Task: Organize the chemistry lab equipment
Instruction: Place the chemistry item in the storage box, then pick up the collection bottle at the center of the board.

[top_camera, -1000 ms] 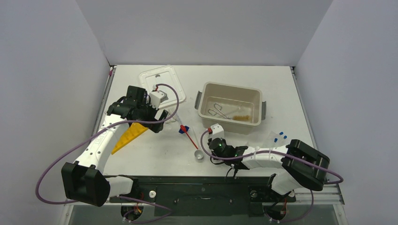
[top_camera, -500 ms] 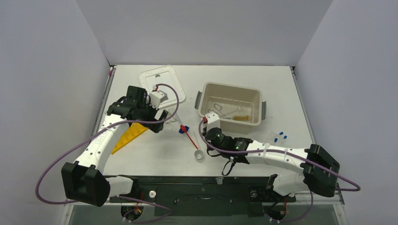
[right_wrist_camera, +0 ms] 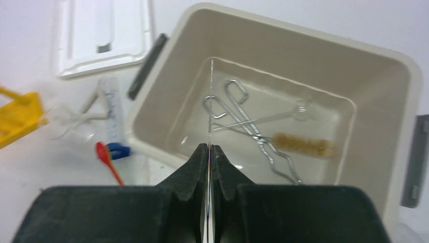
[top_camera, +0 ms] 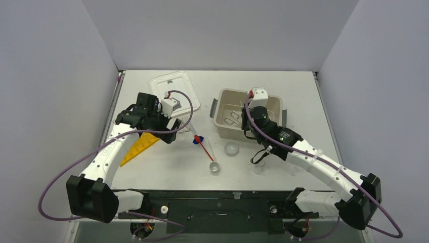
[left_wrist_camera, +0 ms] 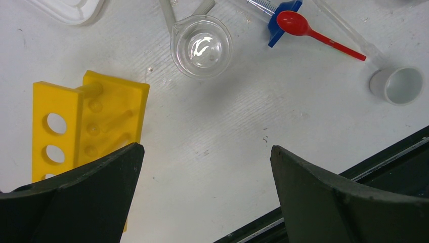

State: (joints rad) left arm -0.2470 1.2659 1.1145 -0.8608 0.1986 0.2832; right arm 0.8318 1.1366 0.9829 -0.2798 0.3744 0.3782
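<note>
My right gripper (right_wrist_camera: 210,148) is shut on a thin clear piece seen edge-on; I cannot tell what it is. It hangs over the inside of the beige tub (right_wrist_camera: 303,35), also in the top view (top_camera: 247,126). Metal tongs (right_wrist_camera: 253,131) and a brush (right_wrist_camera: 303,144) lie in the tub. My left gripper (left_wrist_camera: 205,152) is open and empty above the table, between the yellow rack (left_wrist_camera: 109,111) and a clear beaker (left_wrist_camera: 201,45). A red spatula (left_wrist_camera: 303,28) lies by a blue cap (left_wrist_camera: 283,17) and a small white cup (left_wrist_camera: 399,85).
The white lid (top_camera: 174,88) lies at the back left, behind my left gripper (top_camera: 169,124). A clear glass dish (top_camera: 231,149) sits in front of the tub (top_camera: 222,96). A faint clear vial (top_camera: 259,167) stands under my right arm. The table's dark front edge runs close below.
My right arm has swung from the near table beside the small white cup up and back to the tub, jaws shut. The glass dish has come into view. My left arm has not moved.
</note>
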